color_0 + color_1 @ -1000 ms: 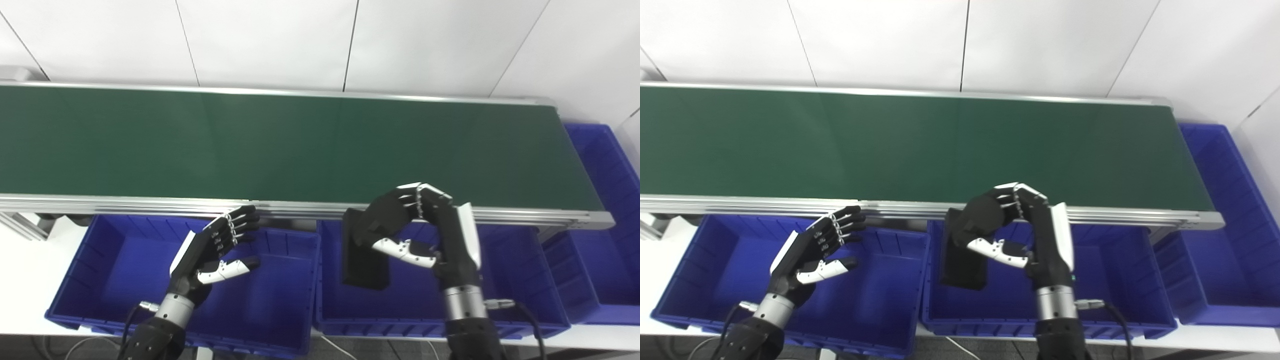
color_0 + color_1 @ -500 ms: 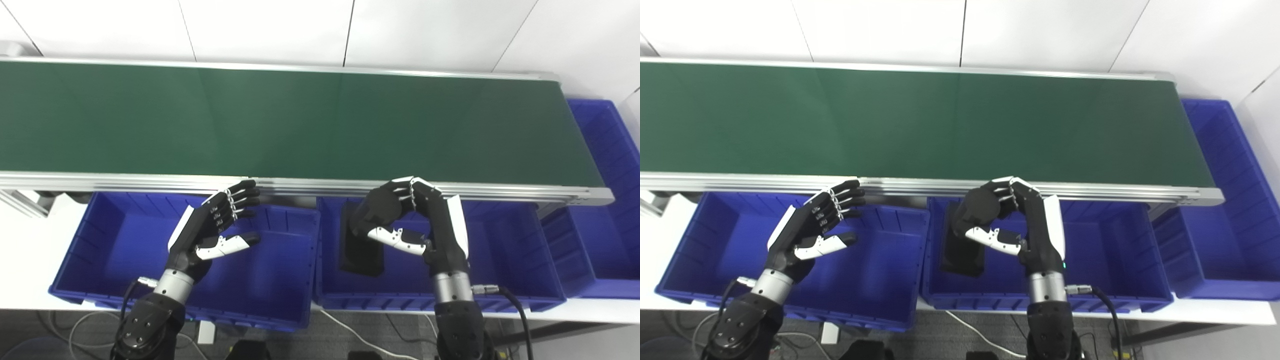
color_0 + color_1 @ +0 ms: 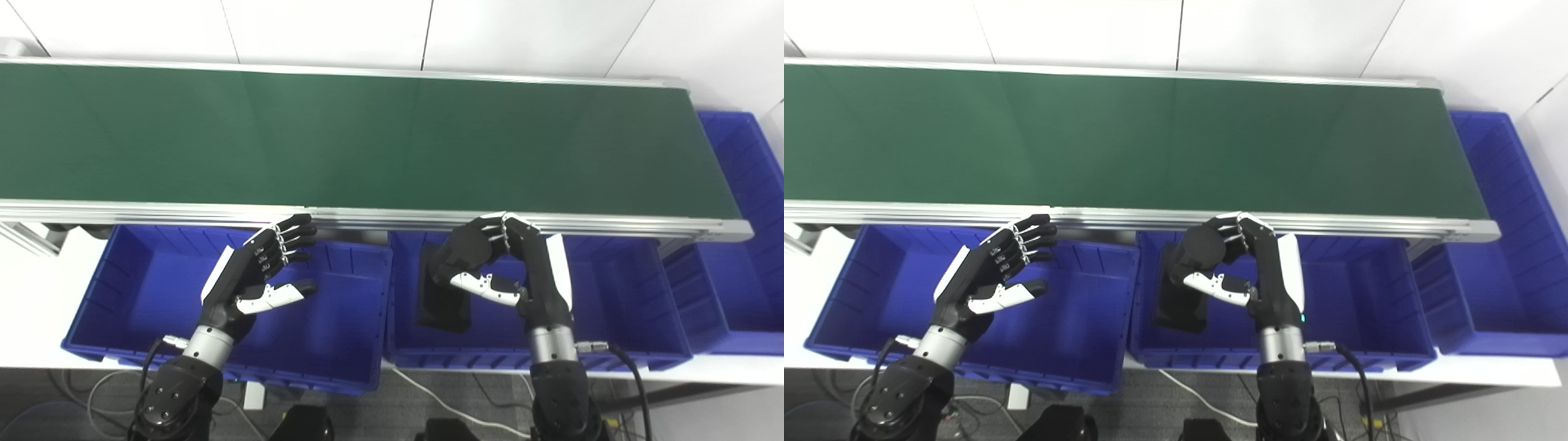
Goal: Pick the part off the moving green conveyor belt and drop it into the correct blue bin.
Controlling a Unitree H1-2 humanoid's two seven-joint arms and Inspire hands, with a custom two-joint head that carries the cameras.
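The green conveyor belt (image 3: 367, 135) runs across the view with no part on it. A flat black rectangular part (image 3: 444, 306) stands tilted at the left side of the middle blue bin (image 3: 612, 306). My right hand (image 3: 508, 263) is curled over its upper end, fingers and thumb closed on it, just below the belt's front rail. My left hand (image 3: 257, 275) hovers open over the left blue bin (image 3: 141, 288), holding nothing.
A third blue bin (image 3: 741, 159) stands past the belt's right end. The aluminium rail (image 3: 184, 211) edges the belt just above the bins. Cables lie on the floor (image 3: 429, 398) below.
The camera has tilted, shifting the whole picture up. My right hand with the black part has drawn back from over the belt's edge to over the middle bin. The left hand keeps its pose.
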